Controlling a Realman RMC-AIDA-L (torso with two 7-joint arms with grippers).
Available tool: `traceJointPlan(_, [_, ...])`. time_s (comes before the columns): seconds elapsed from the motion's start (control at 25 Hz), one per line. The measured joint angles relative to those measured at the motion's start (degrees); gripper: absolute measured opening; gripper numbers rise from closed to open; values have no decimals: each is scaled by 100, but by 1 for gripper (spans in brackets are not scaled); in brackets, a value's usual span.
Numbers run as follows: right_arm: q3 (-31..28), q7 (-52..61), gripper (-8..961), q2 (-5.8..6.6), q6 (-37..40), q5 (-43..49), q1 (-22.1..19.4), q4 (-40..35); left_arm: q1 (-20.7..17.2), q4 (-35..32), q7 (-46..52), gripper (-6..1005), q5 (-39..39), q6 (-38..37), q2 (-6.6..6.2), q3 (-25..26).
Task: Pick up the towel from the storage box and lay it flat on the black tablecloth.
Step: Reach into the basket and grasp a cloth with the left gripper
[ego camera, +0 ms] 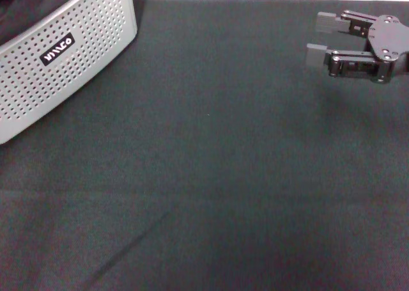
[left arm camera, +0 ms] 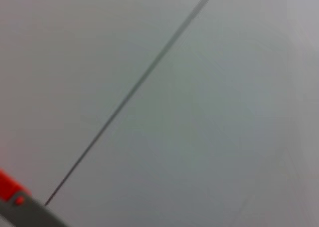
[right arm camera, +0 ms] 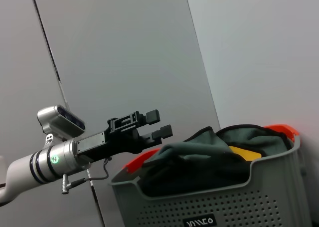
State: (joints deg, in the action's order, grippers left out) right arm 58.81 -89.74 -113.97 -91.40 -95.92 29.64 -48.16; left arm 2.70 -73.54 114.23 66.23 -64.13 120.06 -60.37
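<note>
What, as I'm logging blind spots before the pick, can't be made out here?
- Towel: in the right wrist view only a yellow patch shows; dark cloth covers the rest inside the storage box.
- Box interior: in the head view, cut off by the picture's edge.
- Left claw: absent from the head view; the left wrist view shows only a wall and a bit of the box's rim.
</note>
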Motion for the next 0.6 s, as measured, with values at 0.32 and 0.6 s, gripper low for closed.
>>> traceJointPlan(0.32, [8,0,857,-31,-1,4,22,0,88,36,-1148,670,-45,12,13,-89])
traceJointPlan(0.6, [4,0,857,-37,0,4,34,-1,99,188,-2294,670,-319,36,24,-195])
